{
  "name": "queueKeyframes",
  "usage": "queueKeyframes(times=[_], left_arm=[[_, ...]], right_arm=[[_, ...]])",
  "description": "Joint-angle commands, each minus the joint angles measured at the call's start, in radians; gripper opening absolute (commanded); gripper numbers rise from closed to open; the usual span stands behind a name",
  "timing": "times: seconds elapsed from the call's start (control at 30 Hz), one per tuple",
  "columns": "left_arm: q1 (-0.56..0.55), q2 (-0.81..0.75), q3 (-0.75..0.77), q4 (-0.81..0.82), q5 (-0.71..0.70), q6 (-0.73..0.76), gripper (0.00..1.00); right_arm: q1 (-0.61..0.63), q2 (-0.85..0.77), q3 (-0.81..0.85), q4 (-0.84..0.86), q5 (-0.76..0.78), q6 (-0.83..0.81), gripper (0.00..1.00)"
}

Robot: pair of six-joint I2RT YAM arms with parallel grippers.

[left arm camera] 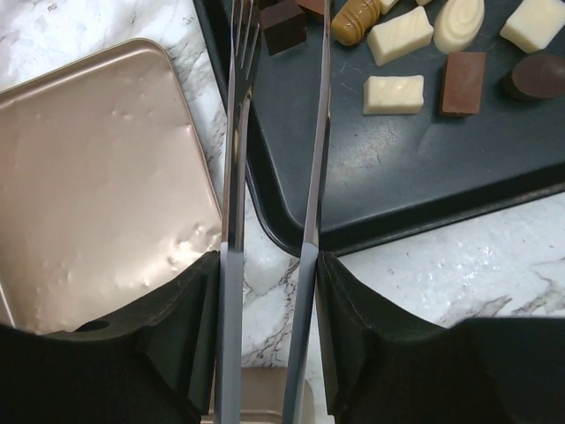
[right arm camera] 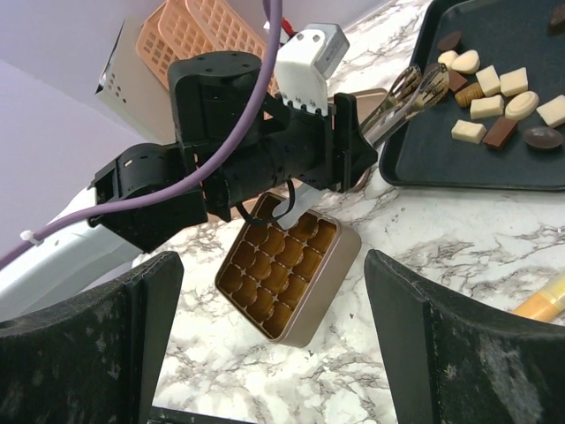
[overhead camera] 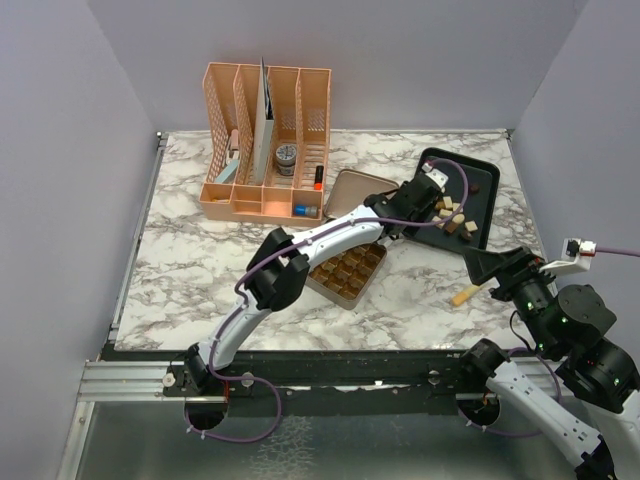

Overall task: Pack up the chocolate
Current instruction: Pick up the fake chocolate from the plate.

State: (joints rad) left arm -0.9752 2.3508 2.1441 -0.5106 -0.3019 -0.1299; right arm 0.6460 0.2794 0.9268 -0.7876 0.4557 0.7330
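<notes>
The chocolate (overhead camera: 455,218) lies as several dark, light brown and cream pieces (left arm camera: 394,94) on a black tray (overhead camera: 482,185). My left gripper (left arm camera: 269,265) is shut on metal tongs (left arm camera: 313,132), whose arms reach over the tray's edge (left arm camera: 397,177). A dark brown piece (left arm camera: 282,26) sits between the tong arms near their tips. The square gold tin (right arm camera: 287,274) lies open on the marble with its cups showing nothing inside. My right gripper (right arm camera: 274,327) hangs open above the table well to the right of the tin, with nothing in it.
The tin's gold lid (left arm camera: 97,177) lies beside the tray's left edge. An orange desk organizer (overhead camera: 265,140) stands at the back left. A yellowish stick-like object (overhead camera: 465,294) lies in front of the tray. The left arm (overhead camera: 300,250) crosses over the tin.
</notes>
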Motion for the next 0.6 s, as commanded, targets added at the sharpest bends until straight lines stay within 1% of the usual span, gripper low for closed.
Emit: queueKeyframes(times=[0.0, 0.37, 0.43, 0.57], left_arm=[[-0.005, 0.043, 0.050, 0.026, -0.064, 0.024, 0.48], [-0.005, 0.099, 0.102, 0.039, -0.049, 0.035, 0.48], [-0.005, 0.105, 0.108, 0.040, -0.044, 0.036, 0.47], [-0.005, 0.114, 0.108, 0.043, -0.046, 0.043, 0.42]], right_arm=[[-0.003, -0.011, 0.017, -0.005, 0.014, -0.001, 0.88], [-0.003, -0.008, 0.018, -0.008, 0.021, -0.001, 0.88], [-0.003, -0.009, 0.018, -0.009, 0.020, -0.001, 0.88], [-0.003, -0.011, 0.014, -0.009, 0.023, 0.002, 0.88]])
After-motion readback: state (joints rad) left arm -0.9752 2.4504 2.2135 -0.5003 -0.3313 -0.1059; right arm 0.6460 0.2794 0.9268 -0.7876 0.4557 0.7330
